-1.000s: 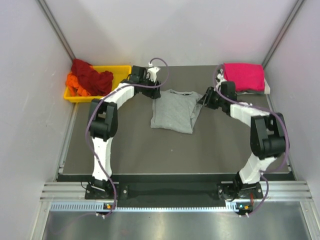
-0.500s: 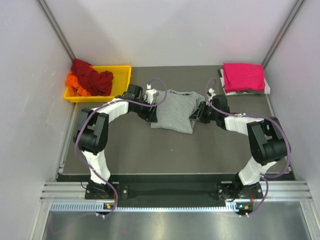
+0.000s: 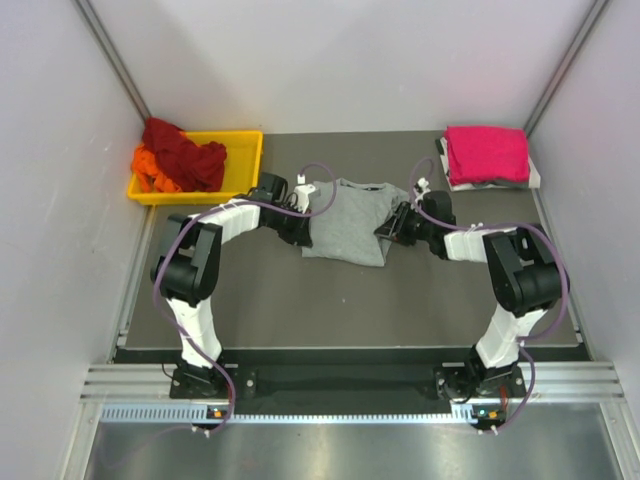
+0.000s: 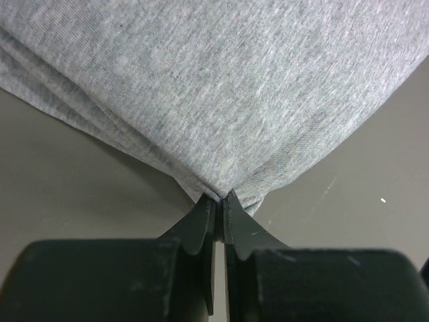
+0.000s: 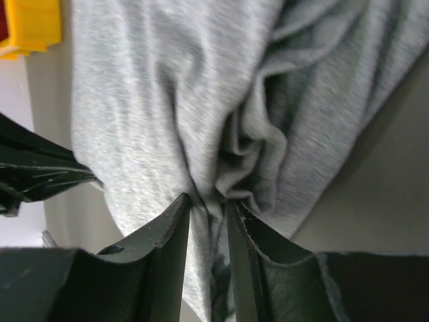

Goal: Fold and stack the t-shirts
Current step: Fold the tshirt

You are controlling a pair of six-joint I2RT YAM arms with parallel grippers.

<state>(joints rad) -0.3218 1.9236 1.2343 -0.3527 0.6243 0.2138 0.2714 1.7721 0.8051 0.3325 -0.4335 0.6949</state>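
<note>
A light heather-grey t-shirt (image 3: 345, 222) with a dark collar lies partly folded on the dark mat, mid-table. My left gripper (image 3: 301, 232) sits low at its near-left edge. In the left wrist view that gripper (image 4: 219, 198) is shut, pinching a point of the grey cloth (image 4: 221, 100). My right gripper (image 3: 391, 228) is at the shirt's right edge. In the right wrist view it (image 5: 209, 201) is partly open around bunched grey folds (image 5: 255, 134). A folded magenta-pink t-shirt (image 3: 487, 153) lies at the back right. Dark red (image 3: 185, 152) and orange (image 3: 150, 168) t-shirts are heaped in the tray.
The yellow plastic tray (image 3: 245, 150) stands at the back left, and its corner (image 5: 30, 23) shows in the right wrist view. White walls close in on both sides and the back. Bare mat (image 3: 350, 300) stretches between the shirt and the arm bases.
Both arms came down from the shirt's far corners to its side edges. The left gripper, open half a second ago, has shut on the cloth.
</note>
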